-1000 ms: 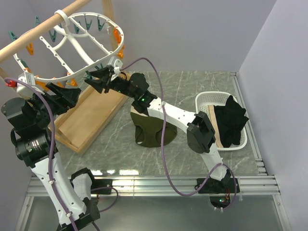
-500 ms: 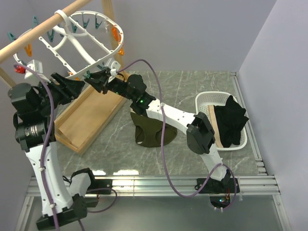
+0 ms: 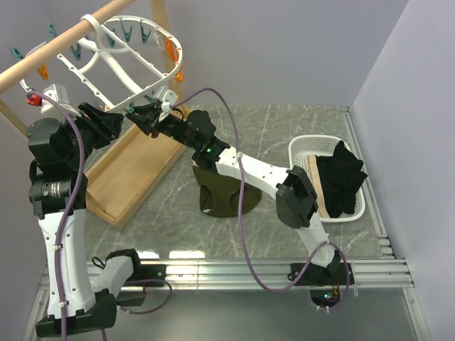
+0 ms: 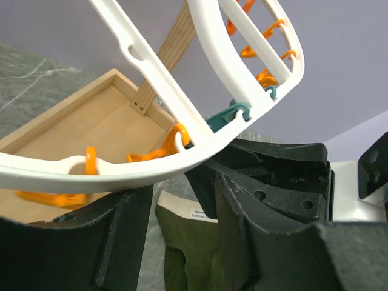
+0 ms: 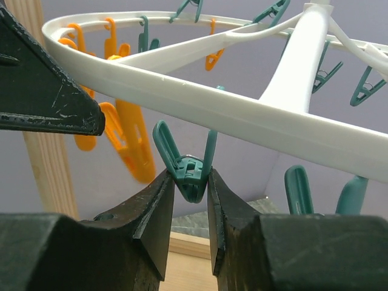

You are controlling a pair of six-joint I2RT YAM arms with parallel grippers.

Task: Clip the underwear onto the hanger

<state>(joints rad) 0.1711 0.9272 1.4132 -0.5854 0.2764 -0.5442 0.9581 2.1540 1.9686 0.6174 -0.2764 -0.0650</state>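
The white hanger [image 3: 121, 67] hangs from the pole at the back left, with teal and orange clothespins along its rim. My right gripper [image 3: 146, 114] reaches up to its near rim and is shut on a teal clothespin [image 5: 194, 173], one finger on each side. My left gripper [image 3: 106, 122] is open just left of it, its fingers under the hanger's rim [image 4: 182, 163] and holding nothing. The olive-green underwear [image 3: 224, 188] lies flat on the table under the right arm. It also shows between my left fingers [image 4: 194, 254], pale waistband up.
A wooden pole [image 3: 64, 42] and a wooden tray base [image 3: 135, 174] stand at the left. A white basket [image 3: 302, 145] at the right holds a black garment [image 3: 341, 177] and a tan cloth [image 3: 313, 188]. My left finger [image 5: 48, 91] shows close to the gripped clip.
My left arm has moved its gripper a little sideways at the hanger's rim beside the right gripper. The right gripper has stayed at the same height, and the hanger has shifted a little.
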